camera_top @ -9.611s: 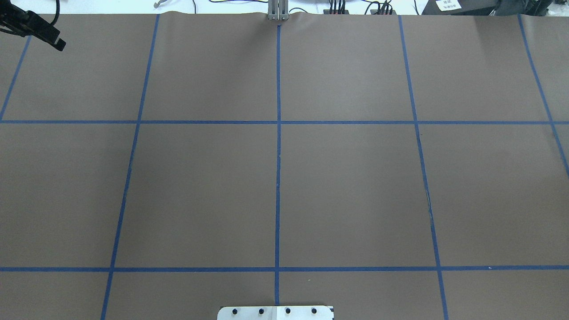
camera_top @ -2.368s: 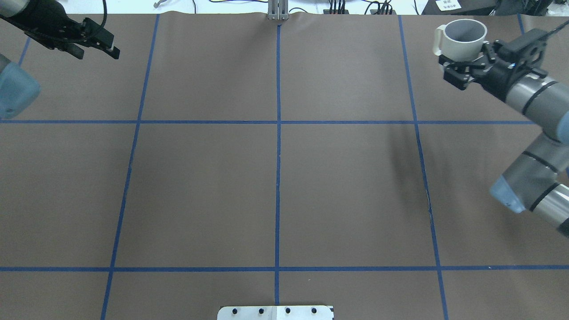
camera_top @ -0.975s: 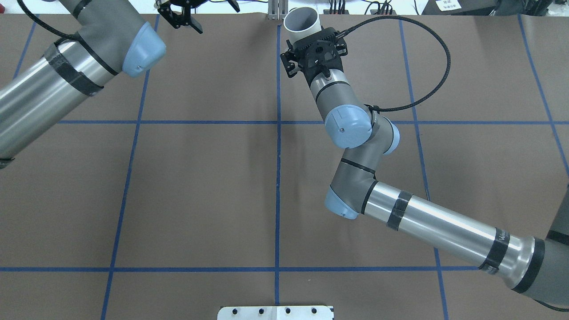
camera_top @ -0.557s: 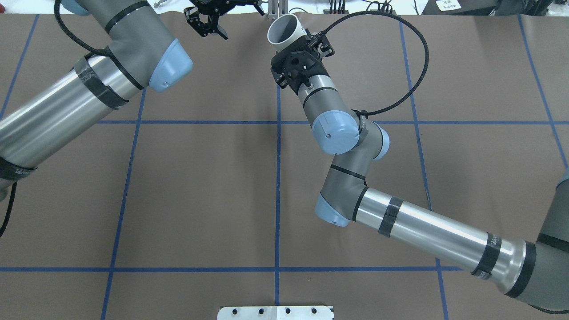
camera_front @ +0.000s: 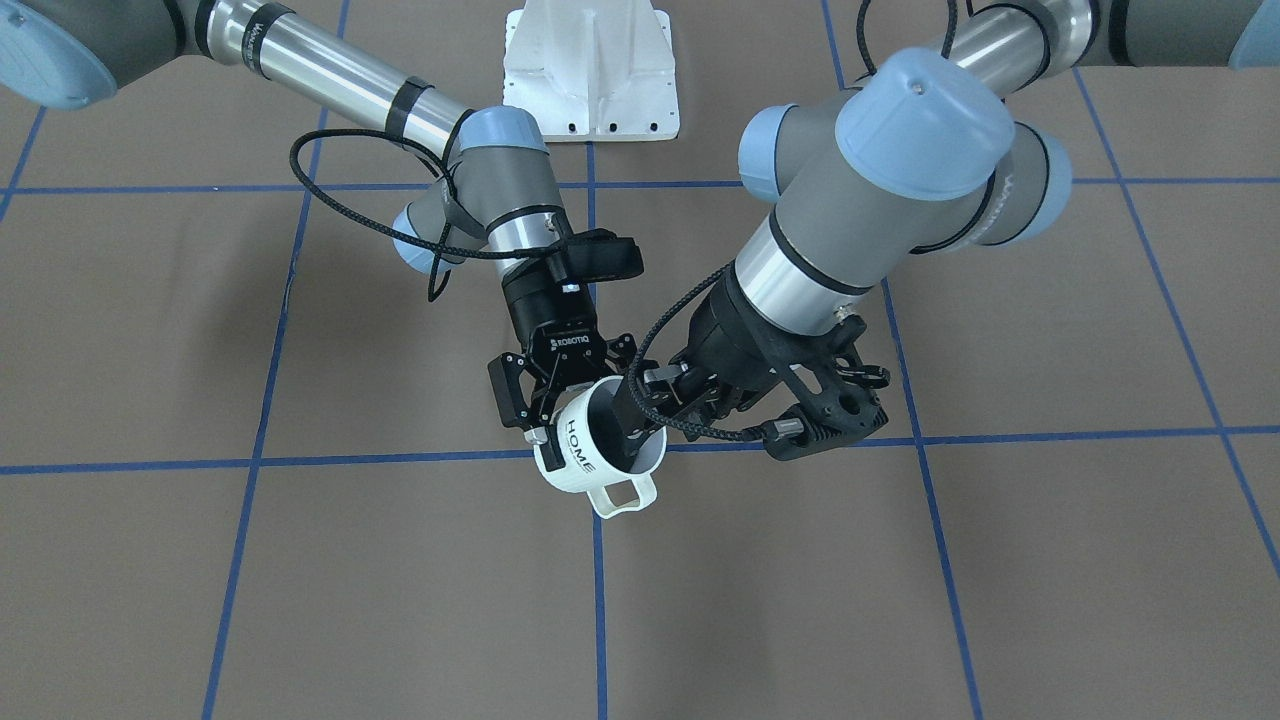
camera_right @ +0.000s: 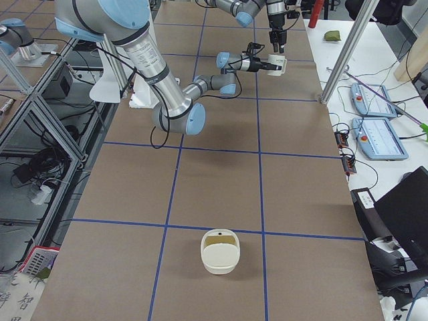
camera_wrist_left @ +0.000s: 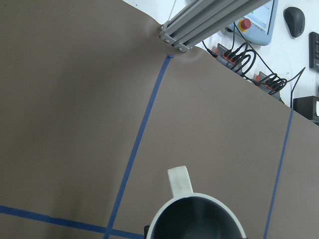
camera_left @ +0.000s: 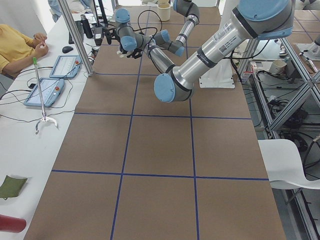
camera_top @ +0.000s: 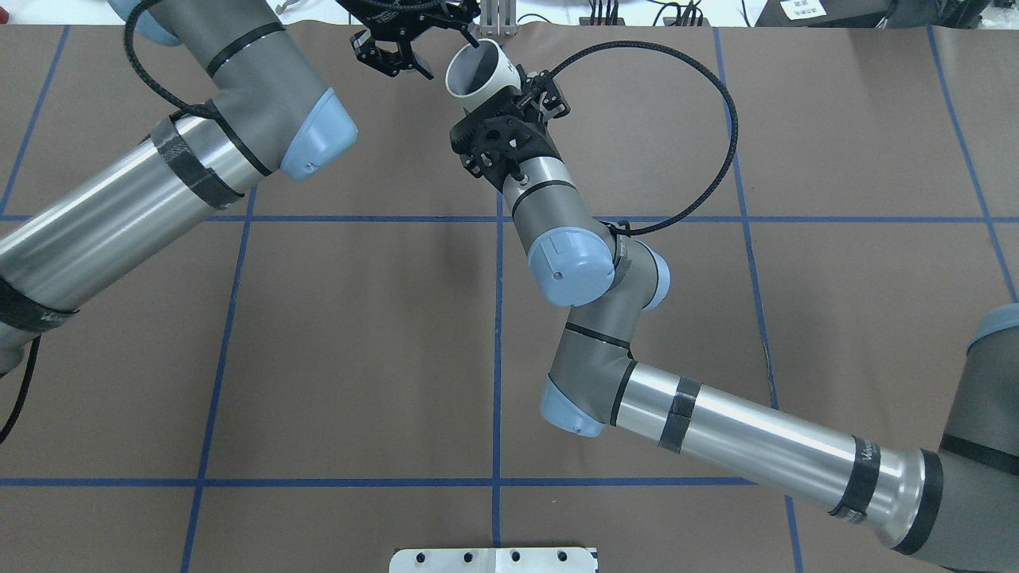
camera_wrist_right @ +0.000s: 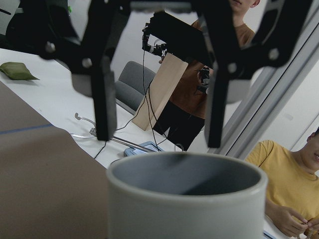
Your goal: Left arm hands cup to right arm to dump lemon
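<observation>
The white "HOME" cup [camera_front: 585,462] is held in the air over the far middle of the table, and my right gripper [camera_front: 545,400] is shut on its body. It also shows in the overhead view [camera_top: 476,73], where the right gripper [camera_top: 486,99] is below it. My left gripper [camera_front: 650,405] is open at the cup's mouth, and one finger shows over the grey inside. I cannot tell whether it touches. In the right wrist view the left gripper [camera_wrist_right: 157,138] hangs open above the cup's rim [camera_wrist_right: 184,199]. The left wrist view looks down into the cup [camera_wrist_left: 197,221], and no lemon shows inside.
The brown table cover [camera_top: 358,334] has blue tape grid lines. A white basket-like container [camera_right: 219,252] stands near the table's end on my right. An aluminium post [camera_top: 497,20] stands at the far edge, close to the grippers. Operators sit beyond the far edge.
The right gripper has carried the cup left along the far edge. The left gripper has moved right to meet it and now stands open at the cup's mouth.
</observation>
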You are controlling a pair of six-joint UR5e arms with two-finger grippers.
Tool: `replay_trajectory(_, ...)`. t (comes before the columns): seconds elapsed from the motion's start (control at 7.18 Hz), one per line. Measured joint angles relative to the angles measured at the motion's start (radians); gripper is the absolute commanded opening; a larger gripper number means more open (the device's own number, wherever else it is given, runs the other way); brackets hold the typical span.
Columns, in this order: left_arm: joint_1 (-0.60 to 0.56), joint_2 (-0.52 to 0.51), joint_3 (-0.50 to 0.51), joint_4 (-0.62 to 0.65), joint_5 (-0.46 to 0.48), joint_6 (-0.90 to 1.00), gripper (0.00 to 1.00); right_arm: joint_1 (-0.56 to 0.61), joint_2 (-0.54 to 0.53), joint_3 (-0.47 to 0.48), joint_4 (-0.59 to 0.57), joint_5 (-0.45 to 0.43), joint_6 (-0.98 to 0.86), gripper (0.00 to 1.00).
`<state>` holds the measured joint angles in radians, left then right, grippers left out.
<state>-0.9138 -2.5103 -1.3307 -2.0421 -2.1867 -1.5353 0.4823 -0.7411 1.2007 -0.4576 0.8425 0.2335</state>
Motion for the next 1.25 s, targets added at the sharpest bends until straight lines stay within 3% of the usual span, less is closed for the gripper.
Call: replay_trajectory(1.25,0.005,0.018,-0.005,-0.047,-0.011,0.011,0.38,-0.002,-0.023,0.022,0.037,-0.022,0.041,0.02)
